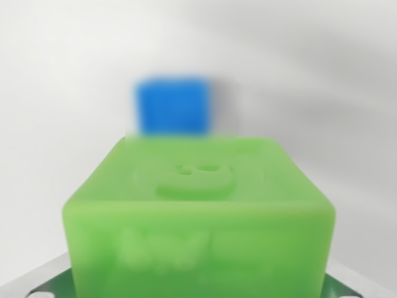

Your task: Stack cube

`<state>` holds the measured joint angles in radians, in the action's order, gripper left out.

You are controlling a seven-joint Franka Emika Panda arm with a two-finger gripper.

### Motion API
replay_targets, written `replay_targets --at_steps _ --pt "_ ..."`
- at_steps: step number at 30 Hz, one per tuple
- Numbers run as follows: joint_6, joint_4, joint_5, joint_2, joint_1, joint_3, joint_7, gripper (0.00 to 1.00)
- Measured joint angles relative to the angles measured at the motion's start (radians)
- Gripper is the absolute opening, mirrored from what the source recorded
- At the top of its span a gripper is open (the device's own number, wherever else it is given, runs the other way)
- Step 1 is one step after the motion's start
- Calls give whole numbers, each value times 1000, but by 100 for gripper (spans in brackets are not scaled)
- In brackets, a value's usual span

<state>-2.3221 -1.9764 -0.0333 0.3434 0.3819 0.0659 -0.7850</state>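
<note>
Green cube [198, 217] fills the wrist view close below the camera, in front of the blue cube [172, 105]. It looks light, rigid, smooth plastic; flat opposite sides suit gripping. The fingers show at the bottom edges, closed on the green cube.

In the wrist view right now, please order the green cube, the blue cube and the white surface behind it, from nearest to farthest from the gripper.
1. Green plastic cube, low centre, filling the foreground.
2. Blue cube, behind it, upper centre.
3. White surface, background beyond both.
</note>
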Motion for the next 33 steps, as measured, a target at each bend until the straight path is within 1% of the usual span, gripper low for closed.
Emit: replay_targets --at_steps 10,16,24,33 --pt "19 40 0 21 24 -1 -23 0" --pt "25 55 0 32 34 -1 -32 0" --pt "-24 49 -1 82 35 -1 -32 0" --pt "-72 42 -4 122 35 -1 -31 0"
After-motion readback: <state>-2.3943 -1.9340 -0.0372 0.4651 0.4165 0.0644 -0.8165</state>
